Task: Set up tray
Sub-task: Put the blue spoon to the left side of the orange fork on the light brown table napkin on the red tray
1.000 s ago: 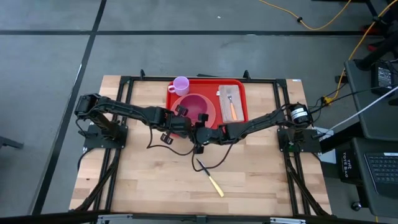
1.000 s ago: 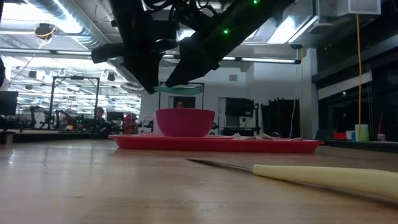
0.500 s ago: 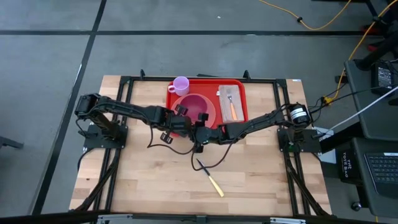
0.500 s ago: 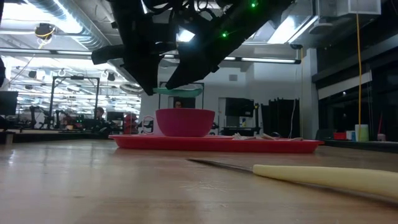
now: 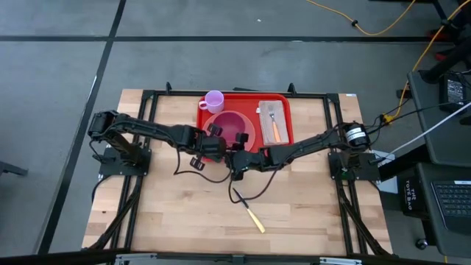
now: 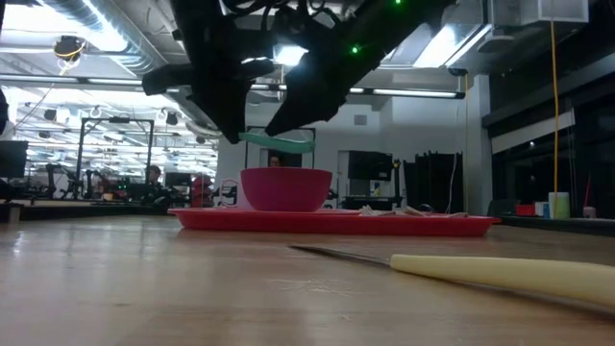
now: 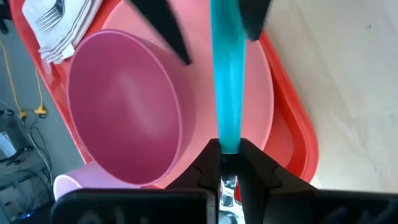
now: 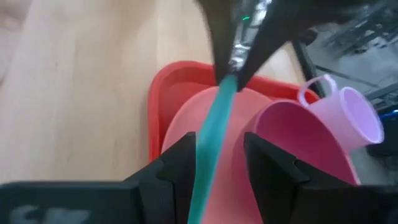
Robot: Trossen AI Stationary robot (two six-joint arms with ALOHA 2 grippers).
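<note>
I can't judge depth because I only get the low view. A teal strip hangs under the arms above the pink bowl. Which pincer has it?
Observer: The left pincer is shut on one end of that teal handle. Its wrist view shows the clamp clearly.
Operator: And the right one?
Observer: The right pincer straddles the same handle with its fingers apart and a gap on one side, so it isn't gripping.
Operator: What else is on the tray besides the bowl?
Observer: From above, a lilac cup sits at its far left corner and a napkin with cutlery lies along its right side.
</note>
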